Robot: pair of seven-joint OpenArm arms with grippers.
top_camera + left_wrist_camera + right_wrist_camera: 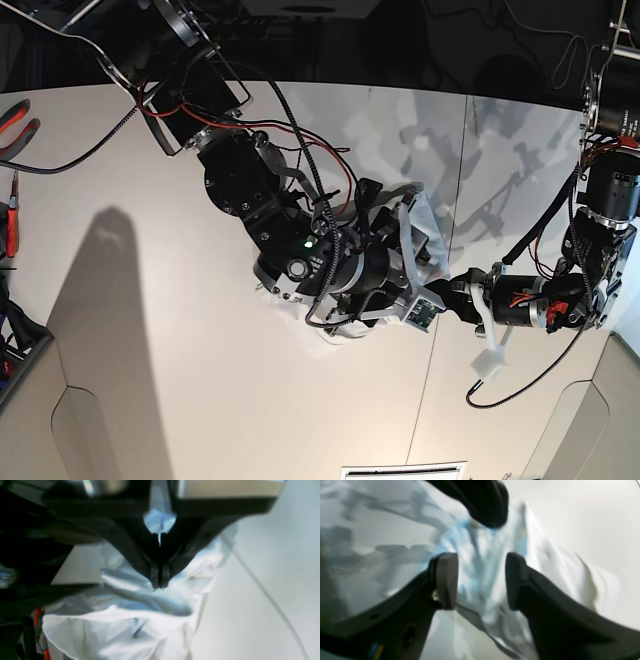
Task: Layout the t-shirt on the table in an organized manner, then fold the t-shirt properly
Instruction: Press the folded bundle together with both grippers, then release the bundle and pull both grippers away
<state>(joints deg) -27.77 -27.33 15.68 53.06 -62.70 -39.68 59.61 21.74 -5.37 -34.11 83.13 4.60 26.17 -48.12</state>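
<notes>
In the base view the right gripper (pixel 400 262) sits a little right of centre, over the bunched t-shirt (pixel 425 232); its wrist view shows the two pads (pixel 447 580) standing well apart, white cloth between and beyond them, though whether either pad touches the cloth cannot be told; further right, the left gripper (pixel 159 586) has its jaws pressed together over a fold of the t-shirt (pixel 120 620), and a pinch of cloth cannot be confirmed through the blur; the table (pixel 200 400) is pale cream, crossed by a thin dark seam (pixel 455 230); red-handled tools (pixel 12 120) lie at its far left edge; the room behind is dark.
</notes>
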